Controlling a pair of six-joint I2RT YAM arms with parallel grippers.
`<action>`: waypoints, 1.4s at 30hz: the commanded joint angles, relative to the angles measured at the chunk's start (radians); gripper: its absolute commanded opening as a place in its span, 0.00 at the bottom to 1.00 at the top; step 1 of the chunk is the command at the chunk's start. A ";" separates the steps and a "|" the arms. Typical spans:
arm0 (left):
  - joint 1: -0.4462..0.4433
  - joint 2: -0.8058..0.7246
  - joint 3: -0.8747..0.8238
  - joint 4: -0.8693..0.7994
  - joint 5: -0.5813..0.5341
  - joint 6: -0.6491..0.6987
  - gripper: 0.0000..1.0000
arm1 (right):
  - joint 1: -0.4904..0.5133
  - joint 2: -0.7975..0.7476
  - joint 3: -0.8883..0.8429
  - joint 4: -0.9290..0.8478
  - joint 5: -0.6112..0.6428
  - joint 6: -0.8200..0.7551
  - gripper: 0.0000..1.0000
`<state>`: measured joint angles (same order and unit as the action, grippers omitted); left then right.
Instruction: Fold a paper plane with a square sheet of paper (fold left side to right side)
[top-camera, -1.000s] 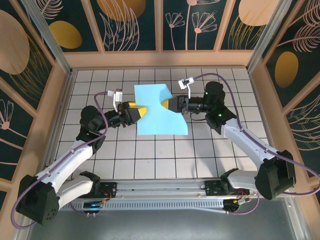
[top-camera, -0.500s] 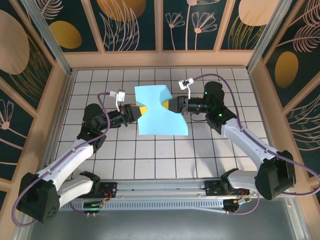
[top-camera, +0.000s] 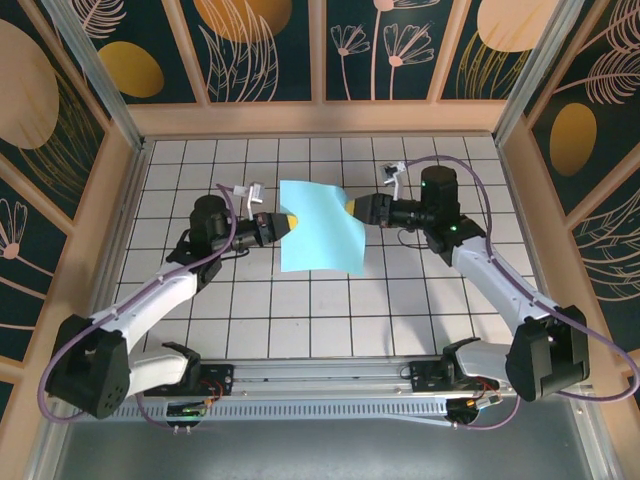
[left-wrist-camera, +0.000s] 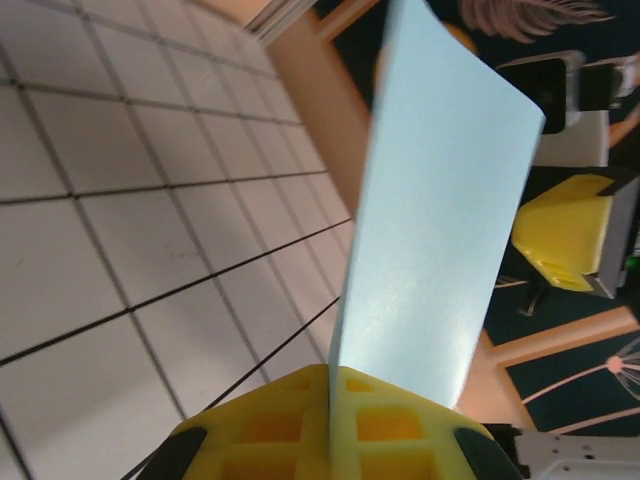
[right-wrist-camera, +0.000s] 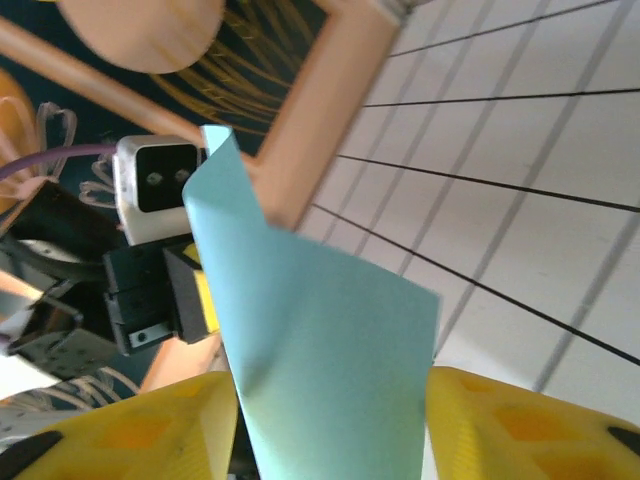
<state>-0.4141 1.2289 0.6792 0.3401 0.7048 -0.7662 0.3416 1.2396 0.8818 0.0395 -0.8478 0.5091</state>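
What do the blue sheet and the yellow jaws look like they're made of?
Sheet: thin matte paper, probably; it curves smoothly and stands up from one pinched edge. Jaws of the left gripper: yellow plastic, it seems, moulded or printed; dull, with recessed pockets.

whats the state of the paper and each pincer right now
square sheet of paper: bowed and held clear of the table, not folded flat, gripped at its left edge
left pincer: shut on the sheet's left edge
right pincer: open, its fingers apart with the sheet's right edge between them
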 joint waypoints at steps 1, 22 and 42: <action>0.000 0.058 0.018 -0.118 -0.033 0.064 0.00 | -0.032 0.010 -0.057 -0.053 0.063 -0.020 0.57; 0.000 0.338 0.045 -0.295 -0.157 0.165 0.00 | 0.036 0.344 -0.120 0.014 0.239 0.087 0.00; 0.000 0.353 0.037 -0.192 -0.053 0.093 0.29 | 0.175 0.597 -0.010 -0.065 0.393 0.059 0.00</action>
<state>-0.4141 1.5723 0.7136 0.0860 0.5873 -0.6403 0.5060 1.8042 0.8597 0.0200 -0.5053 0.5972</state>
